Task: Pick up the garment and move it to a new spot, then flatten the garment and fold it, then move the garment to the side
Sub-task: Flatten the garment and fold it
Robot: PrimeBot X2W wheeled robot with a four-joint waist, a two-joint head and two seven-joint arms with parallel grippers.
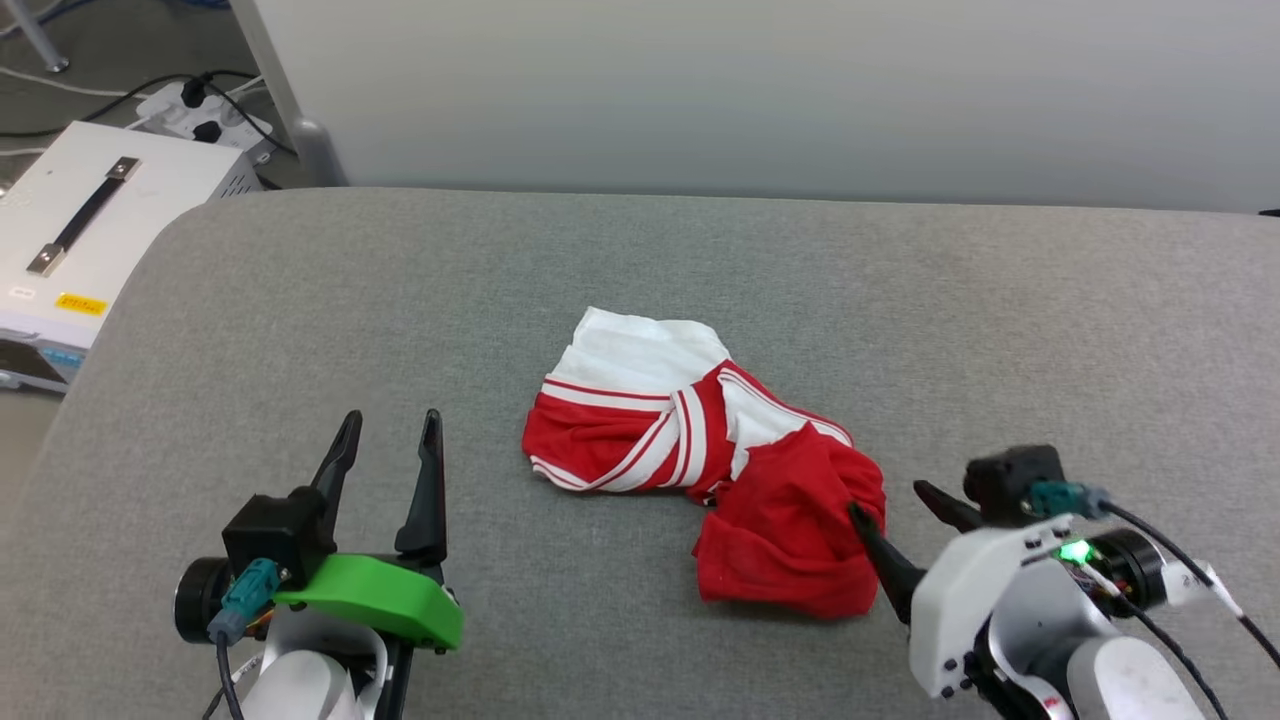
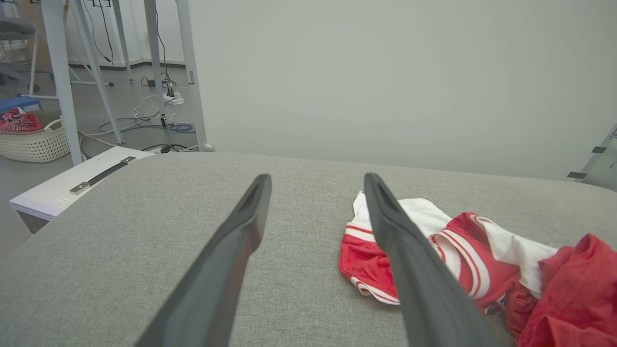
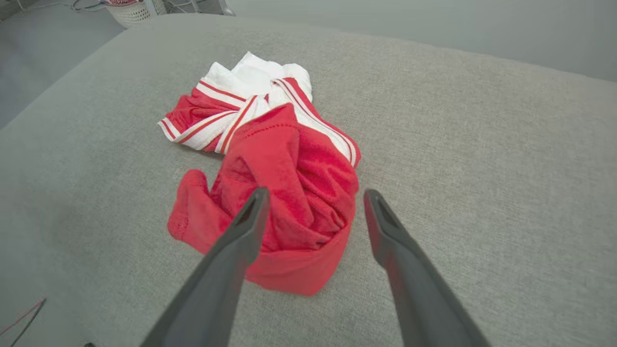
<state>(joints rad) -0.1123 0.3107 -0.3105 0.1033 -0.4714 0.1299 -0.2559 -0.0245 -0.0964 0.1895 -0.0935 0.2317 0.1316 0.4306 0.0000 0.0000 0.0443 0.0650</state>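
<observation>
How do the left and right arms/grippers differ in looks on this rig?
Left gripper: two long dark tapering fingers, black camera block, teal connector with cable, bright green shell. Right gripper: same fingers, camera block and teal connector, but a white shell with a lit green LED and black cables.

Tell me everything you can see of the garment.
The garment is a crumpled red mesh-like jersey with white sleeve cloth and red-and-white striped trim. It lies bunched, unfolded, mid-way on the grey fabric surface, white part farthest from the robot. The open right gripper sits at its near red end; contact is unclear.
</observation>
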